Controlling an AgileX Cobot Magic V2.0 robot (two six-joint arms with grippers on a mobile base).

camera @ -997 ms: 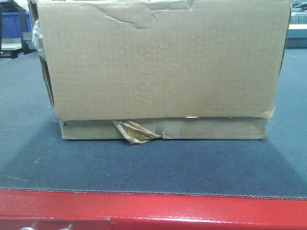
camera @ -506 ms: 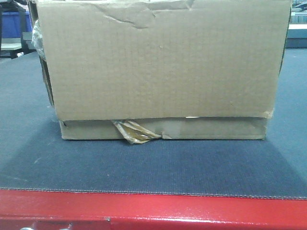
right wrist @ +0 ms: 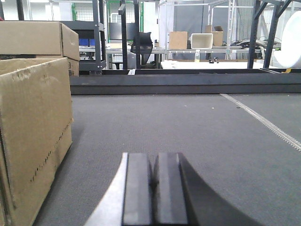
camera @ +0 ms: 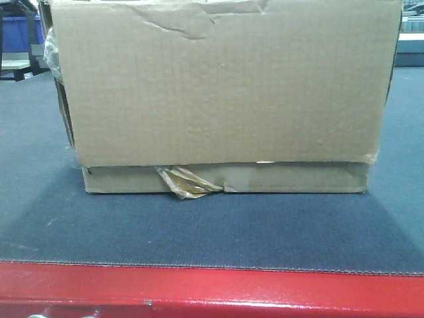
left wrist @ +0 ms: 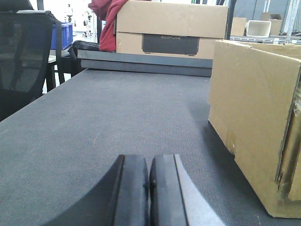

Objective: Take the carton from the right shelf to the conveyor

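carton, large brown corrugated cardboard box (camera: 222,99), sits flat on dark grey textured conveyor belt (camera: 212,232), inside its red rim. left gripper (left wrist: 148,193) and right gripper (right wrist: 154,193) flank it, fingers pressed together, holding nothing. transfer looks complete.

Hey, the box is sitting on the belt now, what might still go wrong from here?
The carton has loose tape hanging at its bottom seam; it might snag on the conveyor if the belt runs. Both shut grippers, left and right, sit low beside the carton, so withdrawing sideways might nudge it.
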